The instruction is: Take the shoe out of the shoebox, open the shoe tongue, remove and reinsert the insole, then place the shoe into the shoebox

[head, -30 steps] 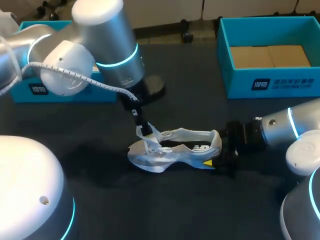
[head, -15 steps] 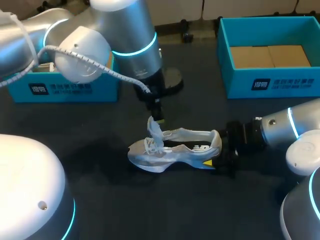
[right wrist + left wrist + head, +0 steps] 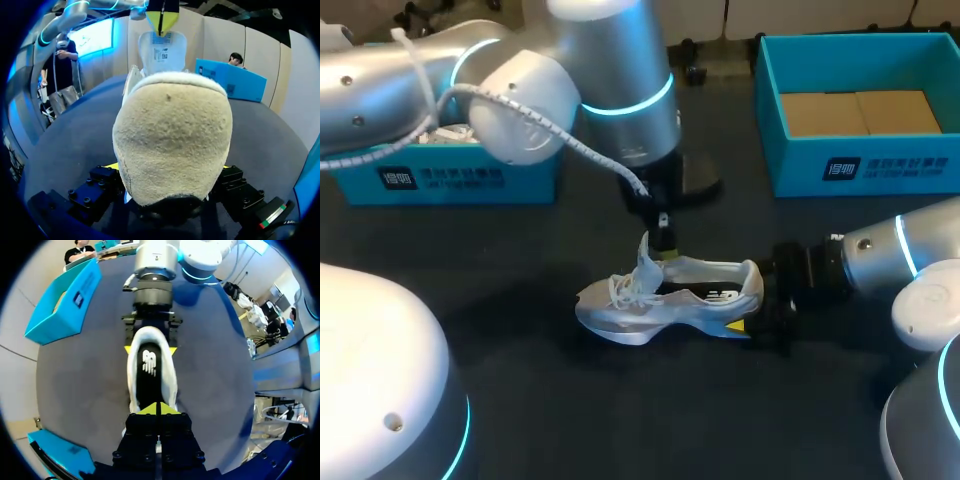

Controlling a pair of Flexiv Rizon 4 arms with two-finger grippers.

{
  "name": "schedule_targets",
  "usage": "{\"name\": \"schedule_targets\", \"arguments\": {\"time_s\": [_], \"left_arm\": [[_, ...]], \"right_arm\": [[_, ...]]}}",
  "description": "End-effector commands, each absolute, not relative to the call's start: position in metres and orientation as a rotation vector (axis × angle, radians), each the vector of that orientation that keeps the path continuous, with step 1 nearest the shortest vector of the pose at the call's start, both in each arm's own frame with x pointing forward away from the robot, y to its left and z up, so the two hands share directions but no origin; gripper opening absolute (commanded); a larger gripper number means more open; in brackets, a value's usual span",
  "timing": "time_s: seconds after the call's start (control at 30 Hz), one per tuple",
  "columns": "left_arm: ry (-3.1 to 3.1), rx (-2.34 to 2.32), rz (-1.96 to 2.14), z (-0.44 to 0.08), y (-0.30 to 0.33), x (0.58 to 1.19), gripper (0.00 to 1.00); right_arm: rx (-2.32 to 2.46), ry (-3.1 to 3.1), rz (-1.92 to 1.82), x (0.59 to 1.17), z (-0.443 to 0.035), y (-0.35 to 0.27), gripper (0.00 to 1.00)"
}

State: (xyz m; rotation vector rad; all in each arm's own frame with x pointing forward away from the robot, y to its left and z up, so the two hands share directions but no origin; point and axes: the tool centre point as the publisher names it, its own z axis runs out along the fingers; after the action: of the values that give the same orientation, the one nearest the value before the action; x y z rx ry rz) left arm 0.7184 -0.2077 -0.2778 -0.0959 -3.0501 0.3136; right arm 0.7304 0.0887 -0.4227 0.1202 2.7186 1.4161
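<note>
A second blue box (image 3: 450, 180) sits at the back left of the dark desk (image 3: 620, 420). Beside it, the left gripper (image 3: 663, 238) hangs over the middle of the desk, its yellow tips pinched together just behind the shoe's tongue (image 3: 161, 50), which stands upright. The white shoe (image 3: 670, 300) rests on its sole mid-desk, toe to the left, its black insole (image 3: 149, 375) showing inside. The right gripper (image 3: 752, 305) clamps the heel from both sides. The open blue shoebox (image 3: 860, 165) stands at the back right corner, well apart from the shoe.
</note>
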Motion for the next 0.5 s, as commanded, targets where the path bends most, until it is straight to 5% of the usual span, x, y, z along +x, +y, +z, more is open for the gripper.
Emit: {"name": "schedule_targets", "arguments": {"time_s": [0.03, 0.5], "left_arm": [[-3.033, -0.101, 0.283, -0.2821, -0.2265, 0.7163, 0.00], [-3.033, -0.101, 0.283, -0.2821, -0.2265, 0.7163, 0.00]], "right_arm": [[0.121, 2.720, 1.410, 0.7301, -0.4222, 0.0891, 0.00], [0.121, 2.720, 1.410, 0.7301, -0.4222, 0.0891, 0.00]]}}
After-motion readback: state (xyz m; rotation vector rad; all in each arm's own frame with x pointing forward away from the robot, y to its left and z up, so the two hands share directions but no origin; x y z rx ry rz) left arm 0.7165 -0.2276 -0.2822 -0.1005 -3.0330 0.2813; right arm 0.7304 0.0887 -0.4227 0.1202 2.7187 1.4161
